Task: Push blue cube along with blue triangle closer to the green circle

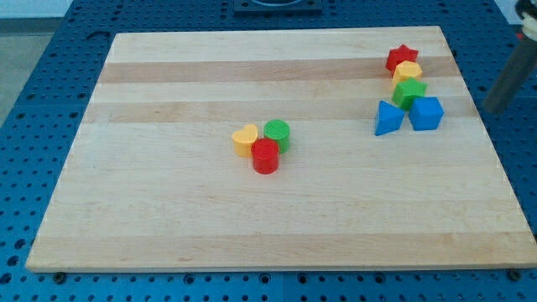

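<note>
The blue cube (426, 113) and the blue triangle (388, 118) lie side by side near the board's right edge, the triangle on the left. The green circle (277, 134) sits near the board's middle, well to their left. It touches a yellow heart (245, 140) and a red cylinder (265, 156). My rod comes in from the view's right edge. My tip (487, 108) is right of the blue cube, just past the board's right edge and apart from every block.
A green block (409, 92), a yellow block (408, 71) and a red star (402, 57) form a column just above the two blue blocks. The wooden board (168, 210) rests on a blue perforated table.
</note>
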Controlling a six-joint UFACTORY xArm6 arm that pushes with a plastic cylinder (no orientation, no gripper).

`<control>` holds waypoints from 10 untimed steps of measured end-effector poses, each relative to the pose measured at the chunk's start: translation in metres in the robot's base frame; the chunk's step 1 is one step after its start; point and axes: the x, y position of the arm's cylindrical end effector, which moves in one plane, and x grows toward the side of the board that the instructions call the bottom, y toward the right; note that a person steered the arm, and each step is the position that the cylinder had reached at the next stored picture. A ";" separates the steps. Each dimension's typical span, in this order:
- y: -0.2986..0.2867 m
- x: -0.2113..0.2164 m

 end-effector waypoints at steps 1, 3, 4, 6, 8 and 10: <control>-0.060 0.019; -0.156 0.063; -0.175 0.064; -0.038 0.032; -0.070 0.013; -0.176 0.022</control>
